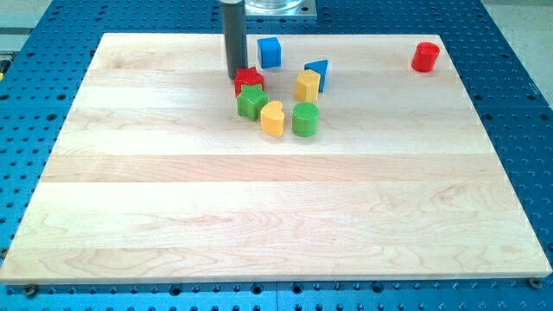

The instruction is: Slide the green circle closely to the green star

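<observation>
Upper centre of the frame: our tip (234, 78), a bare rod with no pincer to open or close, touches the red star (250, 79). The green circle (305, 119) lies lower right of it; the green star (251, 102) sits just below, yellow block (273, 119) between.

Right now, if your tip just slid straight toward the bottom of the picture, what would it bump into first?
Probably the red star-shaped block: my tip sits right at its left edge, maybe already touching. The green star block lies just below that. Depth is hard to judge, so I might slip past on the left.
</observation>
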